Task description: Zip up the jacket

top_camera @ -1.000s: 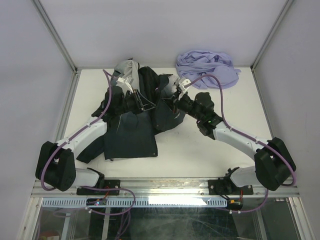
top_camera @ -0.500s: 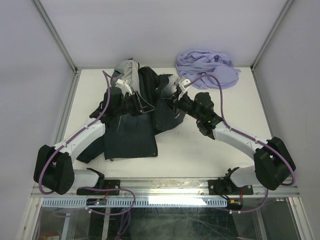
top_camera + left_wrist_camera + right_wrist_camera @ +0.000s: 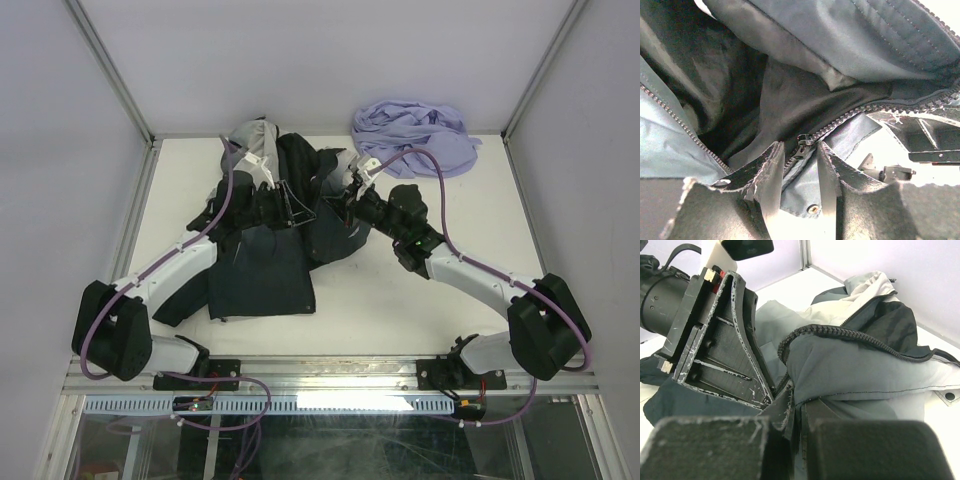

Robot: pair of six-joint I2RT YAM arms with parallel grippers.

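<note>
Fabric anchored: right fingers (image 3: 783, 407) pinch the zip edge of the black-to-grey long-sleeved jacket (image 3: 265, 270) on the white worktop (image 3: 400, 300), likely so the zip runs. Left fingers (image 3: 771, 172) spread, dark metal slider (image 3: 802, 143) between them, unclamped.

— Where does the top view sit?
— High behind the arm bases, facing down over the table (image 3: 400, 290).
— The wrist views?
— Both pressed close to the jacket (image 3: 265, 265), sharing its zipper (image 3: 840, 121).

Jacket (image 3: 880, 45) shell: matt woven cloth; lining (image 3: 790, 100) black, smooth, faint sheen. Zipper (image 3: 670, 116) teeth dull — snap stud (image 3: 812, 208) shiny metal. Left gripper (image 3: 800, 146) fingers (image 3: 767, 175): matt black plastic, edges scuffed rough. Table (image 3: 400, 300) top: smooth, matt white.
</note>
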